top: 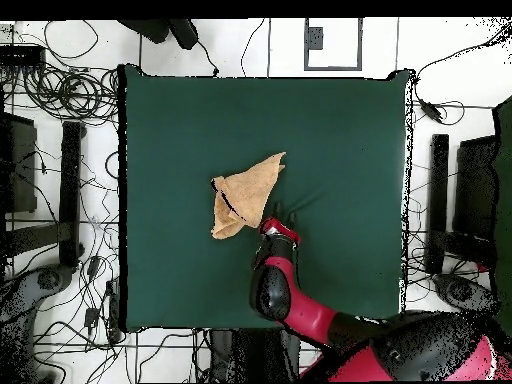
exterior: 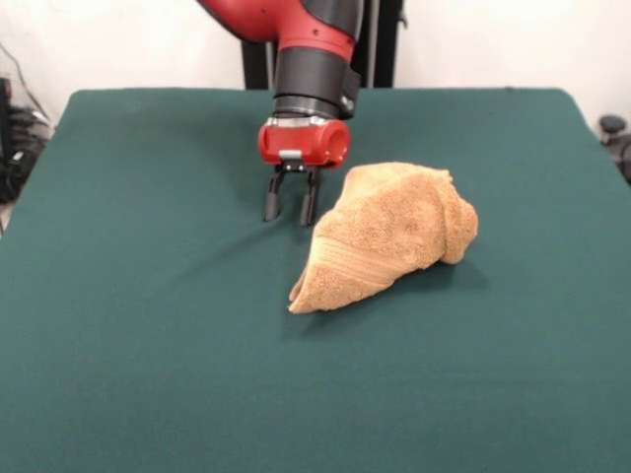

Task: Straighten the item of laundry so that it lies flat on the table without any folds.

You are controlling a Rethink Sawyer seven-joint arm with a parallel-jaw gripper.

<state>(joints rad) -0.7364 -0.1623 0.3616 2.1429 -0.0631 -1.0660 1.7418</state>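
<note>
The gripper, narrowly parted and empty, hangs beside the bunched towel mid-table; best to pinch 1 free corner and draw it outward, low.

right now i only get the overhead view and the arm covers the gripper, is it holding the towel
Observer: No. In the front view the gripper is open and empty, just beside the towel.
Operator: is the towel flat or piled up
Observer: Piled up. It stands as a rounded mound that tapers to a low pointed corner with a stripe band.
Operator: has the gripper touched down
Observer: I cannot tell. It hangs low over the table.
</note>
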